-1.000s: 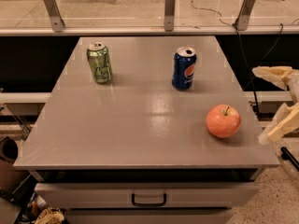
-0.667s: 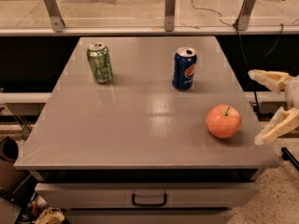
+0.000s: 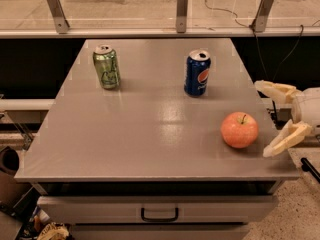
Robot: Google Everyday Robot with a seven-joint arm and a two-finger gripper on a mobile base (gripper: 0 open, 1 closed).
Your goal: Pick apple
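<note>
- Nearest the camera, low down and well apart from the jaws, a grey drawer front with a black handle point(image 3: 159, 215) sat under the desk's front edge.
- The flat grey desk point(image 3: 150, 149) carried everything. The jaws hung at its side edge, close to the front corner.
- The cream-coloured jaws were spread wide and held nothing. The upper finger point(image 3: 274, 89) reached in over the desk edge, and the lower finger point(image 3: 282, 141) slanted down toward the desk top.
- The round orange-red apple with paler yellowish patches and a short dark stem point(image 3: 240, 129) rested on the desk, stem up. It lay just beyond the fingertips, facing the open mouth of the jaws. It was nearer the lower fingertip than the upper one, and it looked apart from both.
- A blue soda can point(image 3: 197, 73) stood upright farther back, past the upper fingertip and well apart from the jaws.
- A green soda can point(image 3: 106, 66) stood upright across the desk, the thing farthest from the jaws.
- At the far edge, a rail with grey metal brackets point(image 3: 182, 10) ran behind both cans.
- By my judgement the pick was at the approach stage, with the jaws lined up and open beside the apple. What was left was to bring the fingers around the apple, close on it and lift it. The cans seemed far enough off not to interfere.
</note>
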